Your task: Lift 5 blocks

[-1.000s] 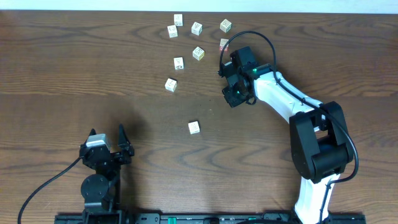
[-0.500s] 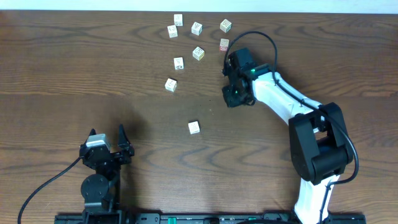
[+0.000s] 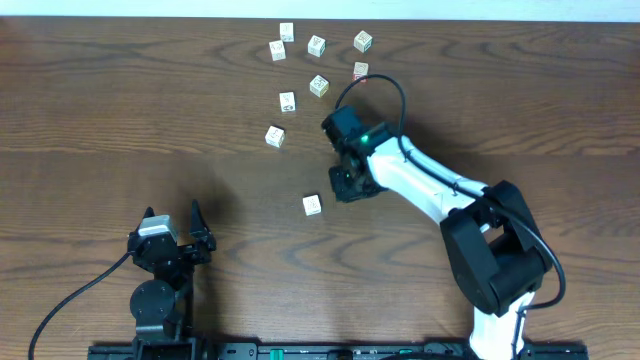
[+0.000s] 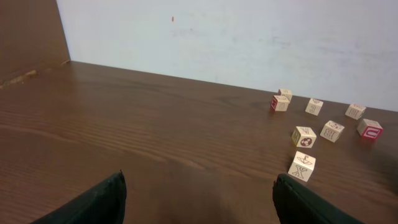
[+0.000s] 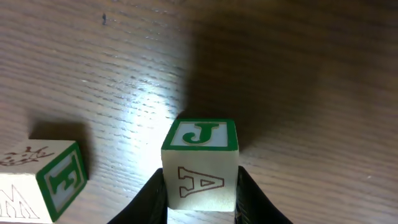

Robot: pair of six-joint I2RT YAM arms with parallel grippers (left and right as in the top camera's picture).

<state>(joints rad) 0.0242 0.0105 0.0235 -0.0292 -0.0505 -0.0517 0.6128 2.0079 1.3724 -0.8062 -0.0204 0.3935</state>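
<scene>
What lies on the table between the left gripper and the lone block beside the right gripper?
Nothing: the overhead view shows only bare table between the left gripper and that block.

The surface (image 3: 120,110) is dark brown wood with fine grain. A plain white wall (image 4: 249,37) stands behind its far edge, and a brown panel (image 4: 28,31) joins it at one side.

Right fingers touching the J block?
Touching. Right wrist view shows both fingers pressed flush against the J block sides, no gap.
</scene>
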